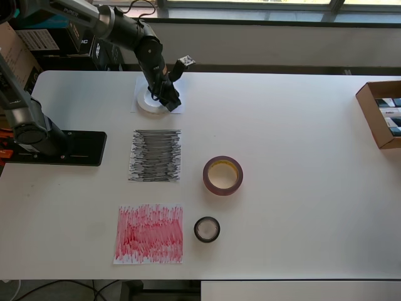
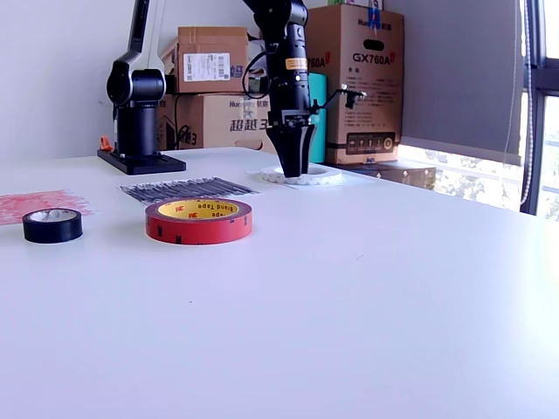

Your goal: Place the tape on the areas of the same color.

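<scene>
Your wide flat white tape ring (image 1: 150,101) already lay on the plain white paper sheet (image 1: 139,108). The claw (image 1: 169,100) stood at it; I couldn't tell whether it gripped. The dark red-brown roll (image 1: 222,175) and small black roll (image 1: 207,229) sat on the bench (image 1: 301,207), off the black-scribbled sheet (image 1: 155,155) and red-scribbled sheet (image 1: 149,234). The cardboard box (image 1: 371,113) apparently held small packets.

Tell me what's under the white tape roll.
The white tape roll lies on a white sheet; only the sheet's edges show. The gripper covers part of the roll.
</scene>
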